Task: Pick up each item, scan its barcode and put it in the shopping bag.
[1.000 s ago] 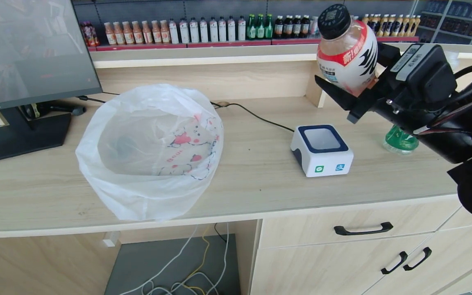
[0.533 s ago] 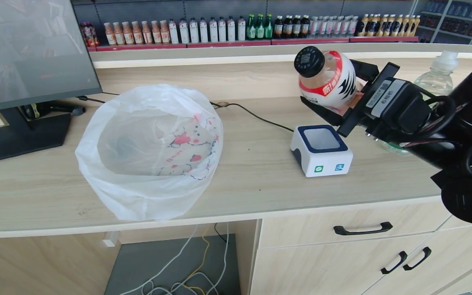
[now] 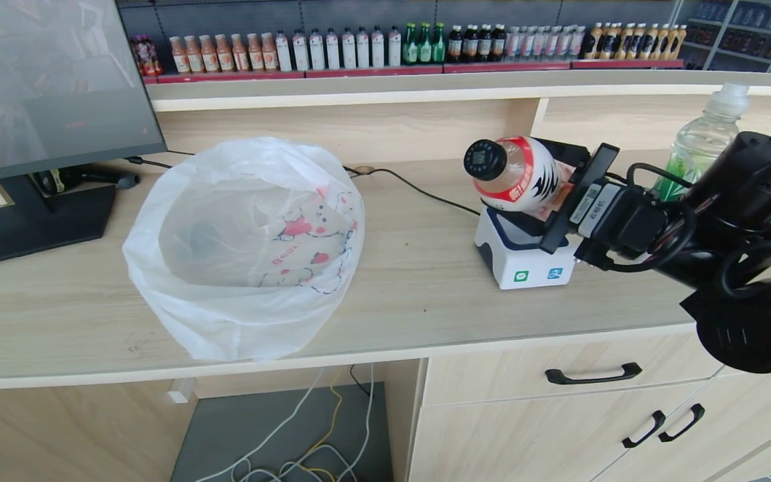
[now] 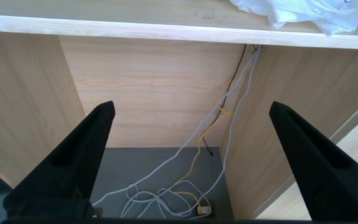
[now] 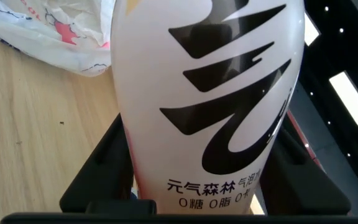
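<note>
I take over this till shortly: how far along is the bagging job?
Done: unclear; a dark shape shows through the shopping bag, but I cannot tell what. In hand: the right gripper holds the white-labelled bottle tilted over the scanner. Left: bag that bottle, then scan and bag the green bottle standing on the counter.

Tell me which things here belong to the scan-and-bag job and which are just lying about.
Job:
white-labelled black-capped drink bottle in the right tool
white square scanner box beneath it
translucent white plastic shopping bag
clear green-labelled plastic bottle on the wooden counter

Lying about:
dark flat monitor
black cable
rows of shelved bottles behind
</note>
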You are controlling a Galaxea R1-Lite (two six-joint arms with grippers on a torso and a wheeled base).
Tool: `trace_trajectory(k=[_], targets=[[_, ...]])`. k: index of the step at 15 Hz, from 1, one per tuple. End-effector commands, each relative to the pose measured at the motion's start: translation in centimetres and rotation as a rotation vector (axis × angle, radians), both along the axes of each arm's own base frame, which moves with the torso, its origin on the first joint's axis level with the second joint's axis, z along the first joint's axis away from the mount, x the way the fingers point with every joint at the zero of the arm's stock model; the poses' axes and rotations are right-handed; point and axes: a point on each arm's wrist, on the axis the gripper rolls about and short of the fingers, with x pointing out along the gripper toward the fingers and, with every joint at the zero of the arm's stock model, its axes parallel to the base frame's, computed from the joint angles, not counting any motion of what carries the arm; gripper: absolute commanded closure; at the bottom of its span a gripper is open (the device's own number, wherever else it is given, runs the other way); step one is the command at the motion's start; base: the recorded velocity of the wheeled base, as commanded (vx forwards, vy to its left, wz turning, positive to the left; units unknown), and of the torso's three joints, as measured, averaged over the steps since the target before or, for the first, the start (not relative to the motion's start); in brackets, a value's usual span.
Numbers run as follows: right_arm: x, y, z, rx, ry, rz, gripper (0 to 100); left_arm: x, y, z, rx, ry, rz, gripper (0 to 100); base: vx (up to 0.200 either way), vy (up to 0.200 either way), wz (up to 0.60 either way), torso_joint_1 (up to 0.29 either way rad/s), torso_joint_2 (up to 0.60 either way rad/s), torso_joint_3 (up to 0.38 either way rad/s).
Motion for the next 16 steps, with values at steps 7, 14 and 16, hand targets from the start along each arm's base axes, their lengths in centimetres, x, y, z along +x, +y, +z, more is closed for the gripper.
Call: trace_trajectory(k=[7, 14, 16], targets=[[1.0, 0.1, -1.4, -0.013, 0.03, -0.002, 100, 0.0, 0.0, 0.0, 0.0, 0.0, 0.0, 0, 0.0, 0.0, 0.0, 0.0, 0.0, 0.0], [1.2, 0.1, -1.6, -0.01, 0.034, -0.001, 100, 0.0, 0.0, 0.0, 0.0, 0.0, 0.0, 0, 0.0, 0.0, 0.0, 0.0, 0.0, 0.0], [1.3, 0.1, -1.7, -0.01, 0.031, -0.003, 100, 0.0, 0.0, 0.0, 0.0, 0.0, 0.0, 0, 0.0, 0.0, 0.0, 0.0, 0.0, 0.0]])
